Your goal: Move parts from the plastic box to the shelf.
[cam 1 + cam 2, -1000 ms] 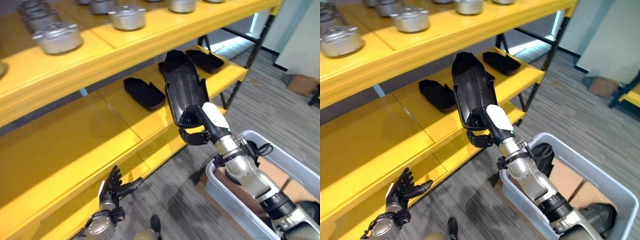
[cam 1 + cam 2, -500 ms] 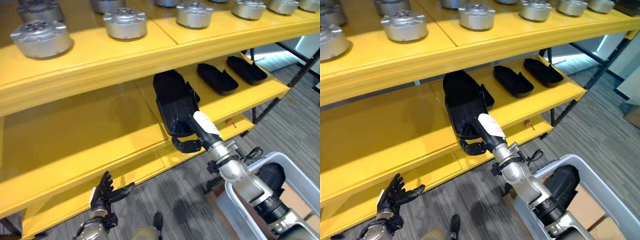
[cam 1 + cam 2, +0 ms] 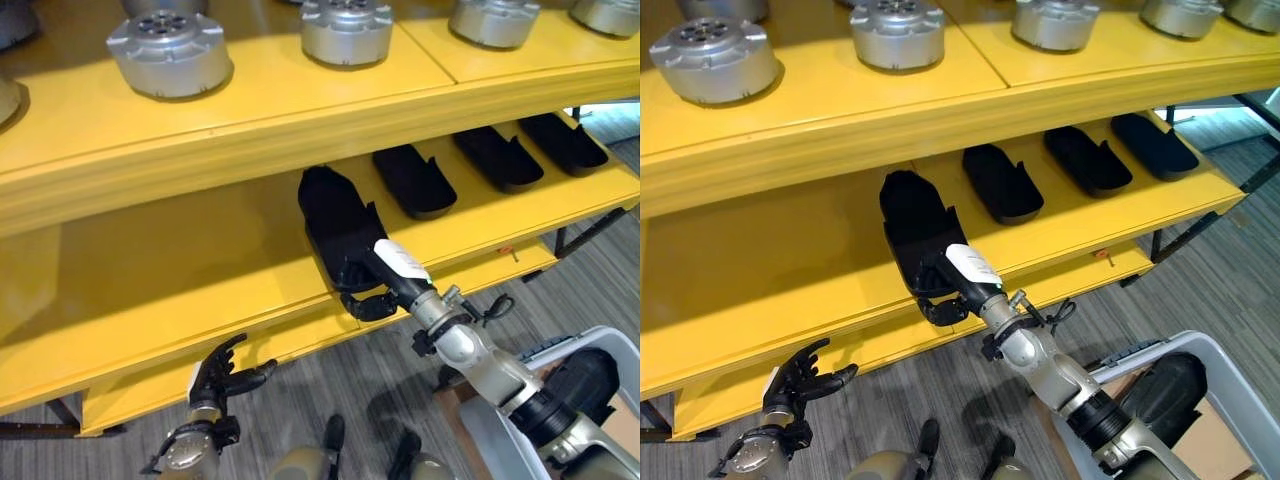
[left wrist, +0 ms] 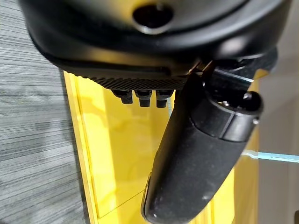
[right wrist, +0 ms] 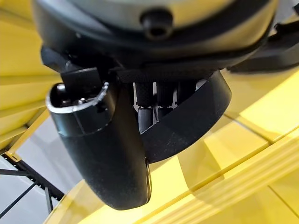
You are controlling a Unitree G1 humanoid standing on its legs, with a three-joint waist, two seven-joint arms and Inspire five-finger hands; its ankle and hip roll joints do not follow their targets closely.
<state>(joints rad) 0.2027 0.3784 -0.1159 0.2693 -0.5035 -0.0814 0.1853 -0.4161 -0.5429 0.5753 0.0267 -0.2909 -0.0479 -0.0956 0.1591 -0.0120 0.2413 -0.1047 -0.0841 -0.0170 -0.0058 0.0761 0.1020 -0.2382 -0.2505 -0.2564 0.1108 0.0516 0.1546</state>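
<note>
— What kind of place are we looking at?
— A workshop or a parts store: a yellow shelf [image 3: 250, 110] is carrying rows of metal parts [image 3: 168, 52] and black trays [image 3: 1003, 183].

Held part [image 3: 335, 225] above middle shelf [image 3: 150, 280], left of three parts [image 3: 415, 180] — box [image 3: 1230, 390] right.

A black, scoop-shaped part [image 3: 338, 228] is held lengthwise just above the middle board of the yellow shelf [image 3: 170, 270], its near end at the front edge, gripped by the right hand [image 3: 378, 290]; three like black parts [image 3: 1003, 182] lie in a row beside it; the grey plastic box [image 3: 1232, 395] stands on the floor at lower right, holding another dark part [image 3: 1160, 392].
</note>
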